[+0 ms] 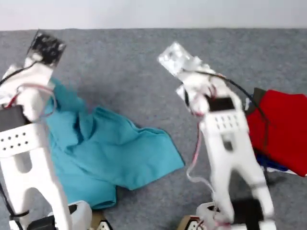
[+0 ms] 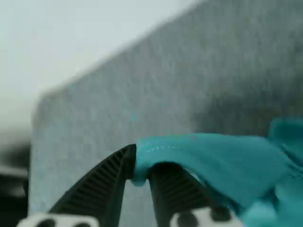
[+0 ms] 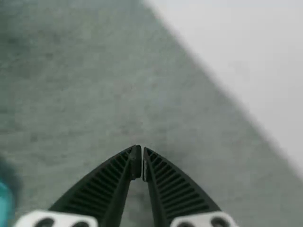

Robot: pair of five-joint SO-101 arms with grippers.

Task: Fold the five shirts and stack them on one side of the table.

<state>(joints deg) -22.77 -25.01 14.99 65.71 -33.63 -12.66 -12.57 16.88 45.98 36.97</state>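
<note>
**Limp teal shirt pinched at one edge, second corner free**

The left end effector (image 2: 140,166) has its jaws clamped on a folded edge of the teal shirt (image 1: 120,153). It holds that edge up, while the rest of the garment trails down and lies rumpled across the left half of the grey tabletop (image 1: 120,62). The right end effector (image 3: 142,163) hangs over bare surface with its jaws all but closed and nothing between them. A red shirt (image 1: 283,129) tops a small pile at the table's right edge.

The fabric looks thin, light and entirely limp. It will probably sag and bunch from a single pinch, and it may drag on the textured cover rather than slide. A clean fold likely needs a second hold on a matching hem or shoulder corner. The cloth could then be pulled taut between both arms before it is laid flat.
</note>
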